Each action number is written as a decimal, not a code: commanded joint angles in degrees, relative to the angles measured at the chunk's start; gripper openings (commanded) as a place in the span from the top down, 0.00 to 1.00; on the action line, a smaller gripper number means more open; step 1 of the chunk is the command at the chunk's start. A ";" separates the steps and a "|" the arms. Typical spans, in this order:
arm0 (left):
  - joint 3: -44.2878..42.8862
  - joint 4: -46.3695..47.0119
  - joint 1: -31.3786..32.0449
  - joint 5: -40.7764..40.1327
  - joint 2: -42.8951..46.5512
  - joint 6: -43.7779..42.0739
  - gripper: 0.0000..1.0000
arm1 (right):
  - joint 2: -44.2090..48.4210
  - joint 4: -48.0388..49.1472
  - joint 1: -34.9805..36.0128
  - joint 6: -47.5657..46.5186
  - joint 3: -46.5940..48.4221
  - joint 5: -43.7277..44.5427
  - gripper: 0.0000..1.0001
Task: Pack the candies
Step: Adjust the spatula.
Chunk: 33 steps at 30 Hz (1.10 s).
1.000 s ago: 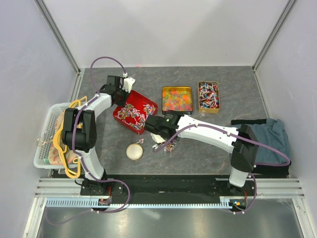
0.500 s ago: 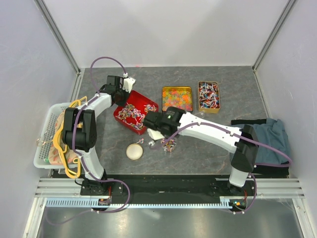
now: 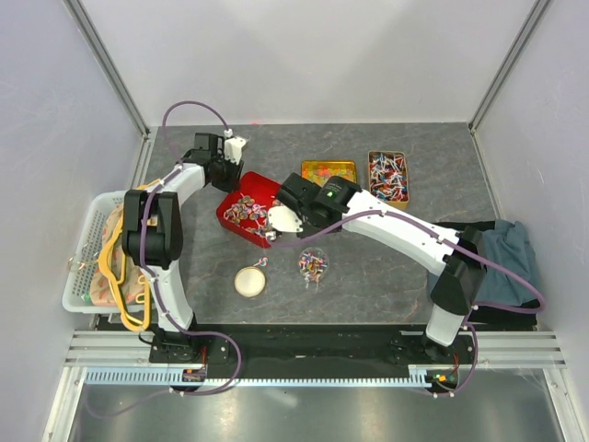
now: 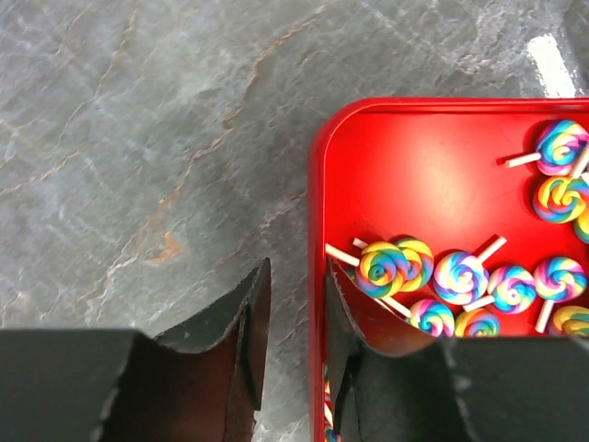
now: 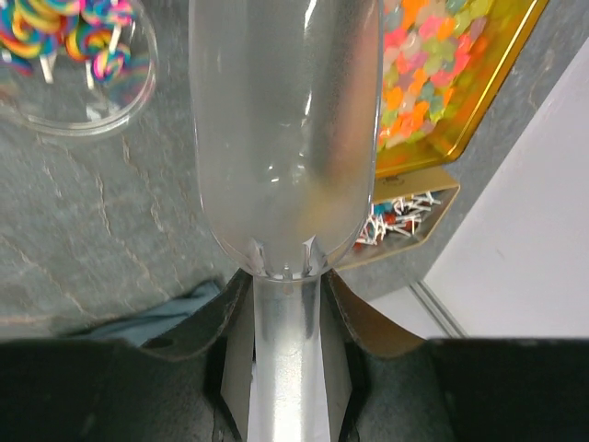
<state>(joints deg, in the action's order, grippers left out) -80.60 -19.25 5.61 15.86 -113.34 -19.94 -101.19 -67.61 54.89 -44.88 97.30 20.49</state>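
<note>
Since candies (image 4: 396, 267) look tiny, light, loose, scoop (image 5: 285, 138) should beat pinching; right hand (image 5: 287, 308) clenches scoop handle, left hand (image 4: 294, 322) released astride red tray (image 4: 316, 184) rim.

Right end effector (image 3: 293, 213) crowds tray (image 3: 230, 214) — far table (image 3: 442, 140) free.

The top camera looks down on the whole table (image 3: 386, 281). The close, downward wrist cameras share the red tray (image 4: 433, 175) on the left and the clear dish (image 5: 145, 78) on the right.
</note>
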 commanded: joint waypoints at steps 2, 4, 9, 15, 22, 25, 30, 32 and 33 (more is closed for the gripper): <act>-4.30 -1.93 -2.44 4.96 3.98 3.77 0.60 | 0.56 8.97 -1.63 2.25 0.61 -2.74 1.00; -4.04 -2.20 -2.79 10.32 7.24 4.30 0.43 | 0.29 11.18 -2.33 3.13 0.44 -2.47 1.00; -2.72 -3.60 -2.79 32.15 16.03 5.70 0.08 | 0.55 21.90 -3.04 5.06 -1.67 -0.90 1.00; -2.90 -3.78 -2.62 53.12 16.49 10.62 0.04 | -0.59 30.34 -3.04 8.41 -2.20 0.43 1.00; -3.25 -3.61 -2.62 58.49 14.38 13.09 0.08 | 1.42 36.23 -3.04 9.99 -3.96 -0.27 1.00; -3.25 -3.52 -2.62 59.55 13.59 13.35 0.15 | 2.39 37.38 -3.04 10.60 -4.48 -0.62 1.00; -3.34 -3.61 -2.27 59.55 12.27 13.35 0.24 | 3.10 37.73 -2.78 10.78 -4.75 -0.89 1.00; -3.25 -3.52 -2.09 59.38 11.74 13.35 0.30 | 3.63 38.26 -2.77 10.87 -4.84 -0.72 1.00; -3.25 -3.52 -2.00 59.46 11.56 13.44 0.33 | 3.72 38.17 -2.77 10.87 -4.84 -0.72 1.00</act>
<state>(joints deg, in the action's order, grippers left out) -82.96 -22.74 3.16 72.62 -100.95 -8.29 -101.08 -32.75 51.90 -35.51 92.51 19.29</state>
